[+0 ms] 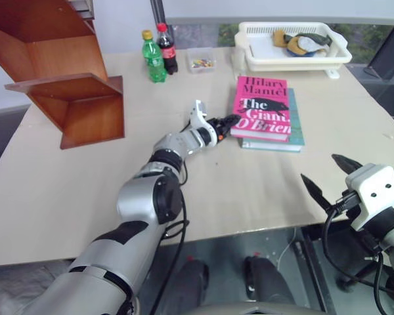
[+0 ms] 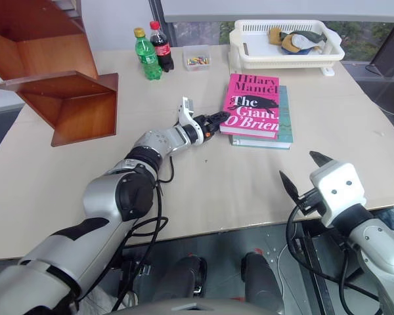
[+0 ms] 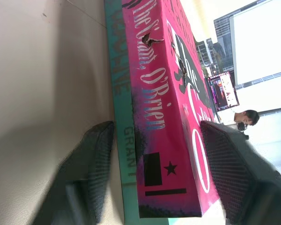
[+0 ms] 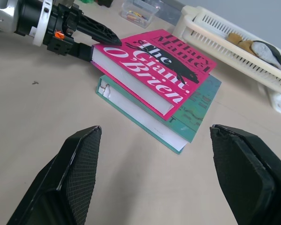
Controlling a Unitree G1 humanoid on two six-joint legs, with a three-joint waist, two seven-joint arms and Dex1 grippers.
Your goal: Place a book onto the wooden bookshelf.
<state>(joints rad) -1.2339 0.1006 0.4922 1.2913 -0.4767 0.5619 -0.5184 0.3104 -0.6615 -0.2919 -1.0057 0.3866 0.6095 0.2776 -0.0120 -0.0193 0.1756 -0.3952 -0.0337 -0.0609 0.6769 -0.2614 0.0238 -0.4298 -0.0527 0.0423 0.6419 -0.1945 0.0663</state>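
The wooden bookshelf [image 1: 65,79] is cut off at the top and left edge, so only part of it shows. Two books lie stacked on the desk [image 1: 65,197]: the pink book [image 1: 261,108] on top of a teal book [image 1: 295,131], which is mostly hidden under it. The left gripper [image 1: 228,123] is at the pink book's near left corner, one finger above and one below, jaws partly open; a firm hold cannot be told. The right gripper [image 1: 328,176] hangs wide open, holding nothing. Two bottles [image 1: 159,52], one small clear box [image 1: 201,60] and one white basket [image 1: 292,46] stand behind.
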